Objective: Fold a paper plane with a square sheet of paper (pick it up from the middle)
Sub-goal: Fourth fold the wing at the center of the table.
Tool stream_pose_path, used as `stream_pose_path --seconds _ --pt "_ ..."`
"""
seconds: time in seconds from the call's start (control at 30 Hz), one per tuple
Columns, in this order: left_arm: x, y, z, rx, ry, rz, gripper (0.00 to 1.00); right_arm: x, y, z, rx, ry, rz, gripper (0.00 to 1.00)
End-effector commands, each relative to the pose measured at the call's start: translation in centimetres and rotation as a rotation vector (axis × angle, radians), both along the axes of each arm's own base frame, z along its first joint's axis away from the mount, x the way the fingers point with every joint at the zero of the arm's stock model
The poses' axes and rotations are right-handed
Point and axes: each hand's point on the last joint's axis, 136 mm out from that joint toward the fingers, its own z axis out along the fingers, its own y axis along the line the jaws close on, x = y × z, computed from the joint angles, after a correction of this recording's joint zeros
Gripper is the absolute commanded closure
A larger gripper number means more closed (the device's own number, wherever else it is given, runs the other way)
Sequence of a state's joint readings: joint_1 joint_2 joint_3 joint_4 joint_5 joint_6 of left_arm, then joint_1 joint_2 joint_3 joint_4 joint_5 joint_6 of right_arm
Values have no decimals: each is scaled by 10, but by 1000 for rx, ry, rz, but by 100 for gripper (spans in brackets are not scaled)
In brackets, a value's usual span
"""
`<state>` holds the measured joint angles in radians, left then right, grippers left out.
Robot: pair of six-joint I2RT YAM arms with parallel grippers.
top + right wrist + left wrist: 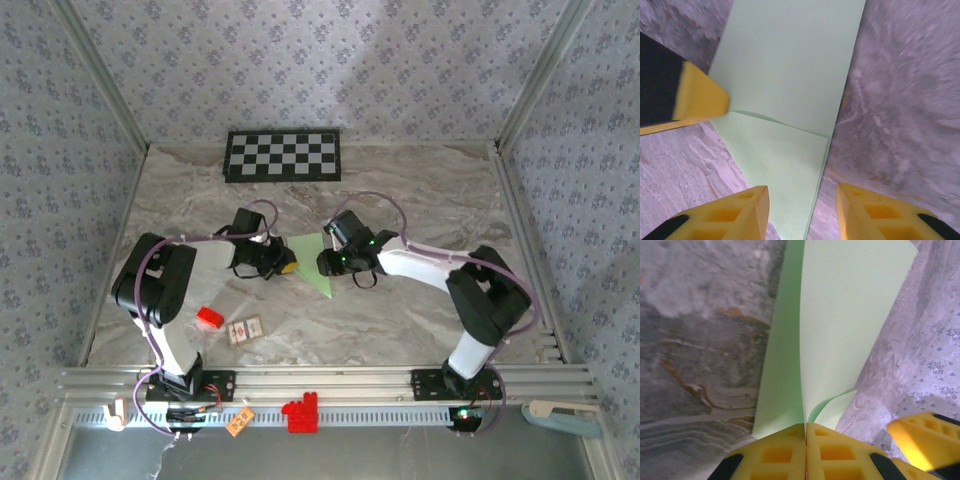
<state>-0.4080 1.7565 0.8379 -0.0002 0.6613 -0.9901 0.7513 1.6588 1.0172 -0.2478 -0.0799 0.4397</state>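
The left arm (pixel 165 285) stands up from its base on the side of the tabletop (pixel 420 200) far from the checkerboard panel (pixel 283 155). It bends at the elbow and reaches in toward the middle, with its wrist tipped down. The right arm (pixel 480 295) does the same from the other side, so the two wrists nearly meet, on the near side of the checkerboard panel and well apart from it. The green paper (pixel 315 258) lies there between them, on the tabletop. From above it looks like a pointed shape, with its tip aimed away from the checkerboard panel. The left jaws are pressed together. In the left wrist view the two yellow fingers (pixel 775 452) touch with no gap, and a raised fold of the green paper (pixel 840 315) runs right into the line where they meet, so they pinch the paper. One flap stands up and another curls beside it. The right jaws are spread. In the right wrist view the yellow fingers (pixel 735 215) sit apart, with the green paper (pixel 790 65) under the gap; they do not squeeze it. One edge of the paper runs down between them, and a folded corner lies on top. A yellow fingertip of the left jaws touches the paper's other edge.
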Motion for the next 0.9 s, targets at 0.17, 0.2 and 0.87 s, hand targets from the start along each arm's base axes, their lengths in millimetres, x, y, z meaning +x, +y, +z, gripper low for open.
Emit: stream_pose_path --seconds 0.17,0.2,0.87 --pt "9 -9 29 100 -8 66 92 -14 -9 6 -215 -223 -9 57" --pt "9 -11 28 101 0 73 92 -17 -5 4 -226 -228 2 57" --pt "9 -17 27 108 45 109 92 -21 20 -36 -279 -188 70 67"
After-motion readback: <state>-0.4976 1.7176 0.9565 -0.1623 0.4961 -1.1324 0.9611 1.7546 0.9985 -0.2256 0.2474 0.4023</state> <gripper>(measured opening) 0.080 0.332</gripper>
